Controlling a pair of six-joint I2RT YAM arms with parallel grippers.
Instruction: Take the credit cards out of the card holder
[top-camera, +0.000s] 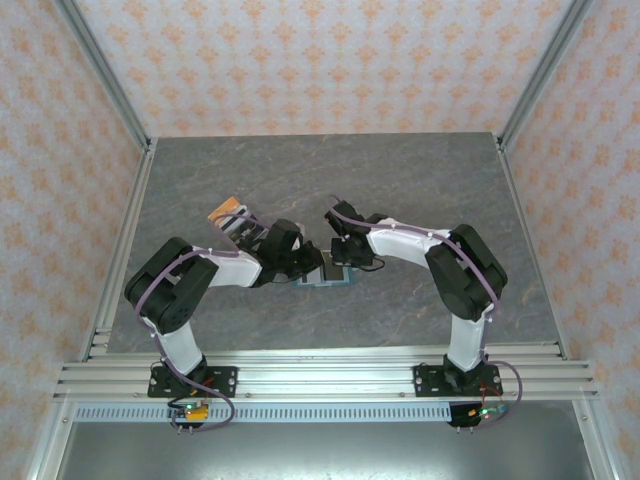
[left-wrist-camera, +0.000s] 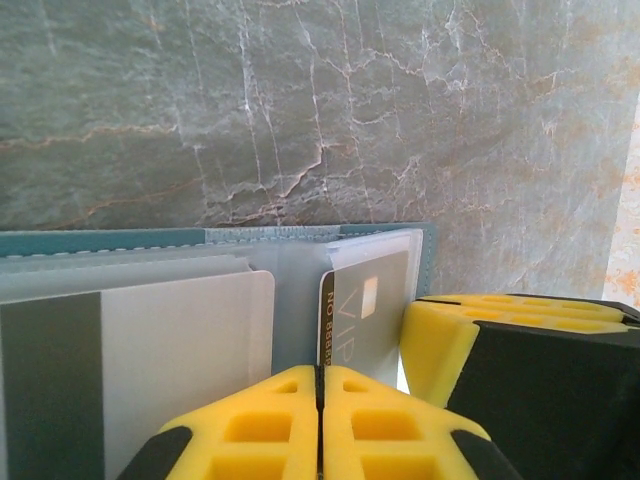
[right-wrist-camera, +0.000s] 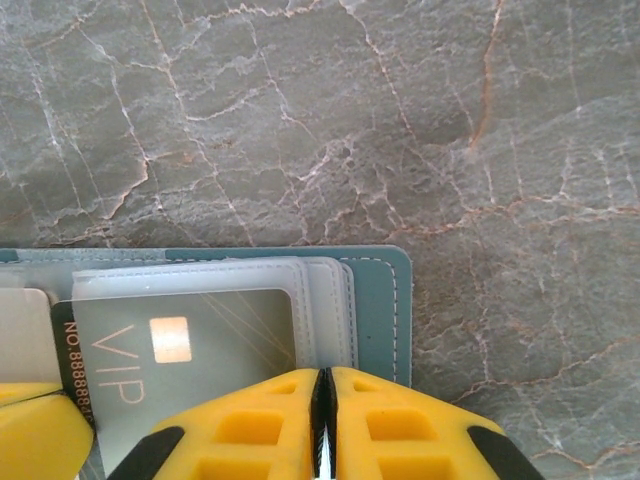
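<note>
The teal card holder (top-camera: 325, 279) lies open on the grey table between both arms. Its clear pockets (right-wrist-camera: 320, 300) hold a grey VIP credit card (right-wrist-camera: 200, 350) and a pale grey-white card (left-wrist-camera: 180, 350) with a dark stripe. My left gripper (left-wrist-camera: 320, 372) is shut on the left end of the VIP card (left-wrist-camera: 375, 310), whose edge runs into the seam between the yellow fingers. My right gripper (right-wrist-camera: 322, 375) is shut on the right edge of the holder's (right-wrist-camera: 380, 300) clear pockets, with a pale sliver between the pads. Its yellow finger (left-wrist-camera: 500, 330) sits just right of the VIP card.
An orange card (top-camera: 226, 211) and a dark card (top-camera: 243, 228) lie on the table behind the left arm. Metal frame posts (top-camera: 120, 110) and patterned walls bound the table on three sides. A rail (top-camera: 320, 375) runs along the near edge.
</note>
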